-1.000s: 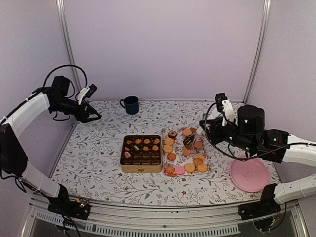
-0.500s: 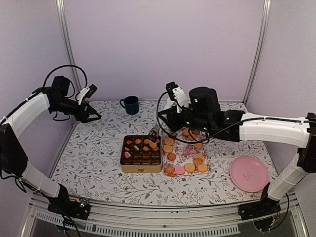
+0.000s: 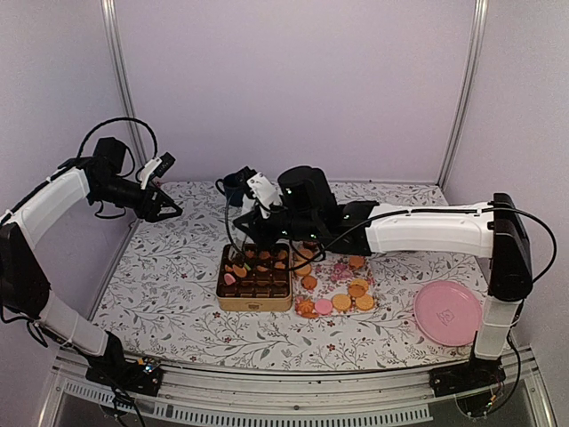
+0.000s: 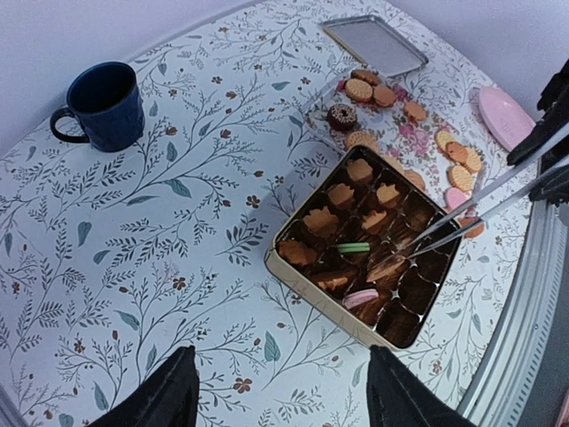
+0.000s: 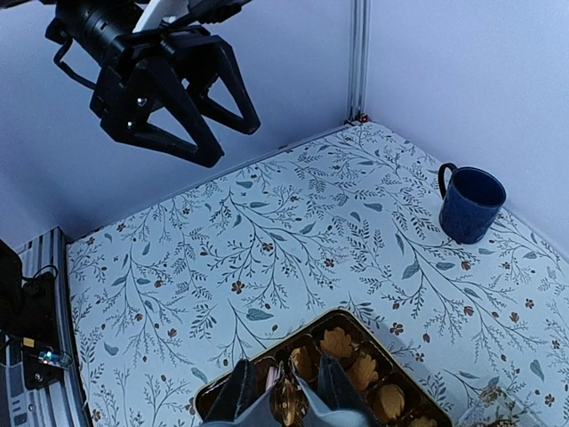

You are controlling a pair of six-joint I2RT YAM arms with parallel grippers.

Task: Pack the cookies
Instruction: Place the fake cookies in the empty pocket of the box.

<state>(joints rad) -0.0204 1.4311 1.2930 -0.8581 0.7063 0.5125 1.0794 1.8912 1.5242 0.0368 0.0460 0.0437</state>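
The cookies lie in two places: loose golden, pink and dark ones on a floral sheet (image 3: 342,280), and several set in the cells of a gold tin (image 3: 255,277). The tin also shows in the left wrist view (image 4: 364,245), with a green cookie (image 4: 354,248) and a pink one (image 4: 360,298). My right gripper (image 3: 238,260) reaches across over the tin's left part, shut on a golden cookie (image 5: 289,405) that stands on edge between its fingers (image 5: 338,387). My left gripper (image 3: 166,210) is open and empty, high at the far left (image 4: 284,400).
A blue mug (image 4: 100,105) stands at the back, partly hidden behind my right arm in the top view. A pink plate (image 3: 449,313) lies at the right front. The tin's lid (image 4: 373,44) lies behind the loose cookies. Walls close in on the sides and back.
My right arm has swung left from the loose cookies on the sheet to over the tin, carrying a cookie. The left arm has not moved.
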